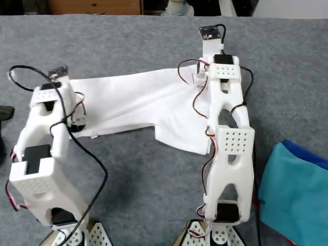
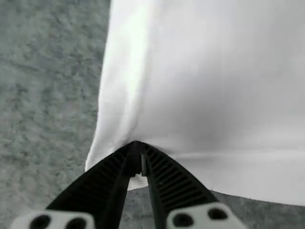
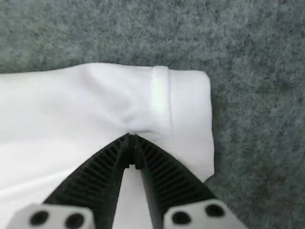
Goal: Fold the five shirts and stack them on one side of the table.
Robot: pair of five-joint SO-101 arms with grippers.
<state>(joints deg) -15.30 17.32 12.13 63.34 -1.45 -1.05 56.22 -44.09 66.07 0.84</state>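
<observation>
Left side of the table (image 1: 154, 41): the left gripper (image 2: 137, 152) is down at table level, its black jaws pressed together on the near hem of the white shirt (image 1: 138, 105). The cloth gathers into a small pucker where it enters the jaws.

Centre: the white shirt lies across the grey table between the two arms, mostly flat. It forms a broad band from the left arm towards the far middle, with a loose flap hanging back towards the near edge beside the right arm.

Right of centre: the right gripper (image 3: 129, 140) is likewise pinched shut on the same shirt, just inside a hemmed corner. The hem ridge and the free corner lie flat on the table beyond the jaw tips.

Right edge, near corner: a teal and blue cloth pile (image 1: 294, 189) lies well apart from the white shirt, probably shirts already set aside.

Assessment: the garment is light, thin and limp. It will sag and fold on itself wherever it is unsupported and may slide on the table. Holds are best taken at hems and corners, where the doubled fabric gives the jaws more to bite. Both present grips are shallow, so a sharp pull could slip them.
</observation>
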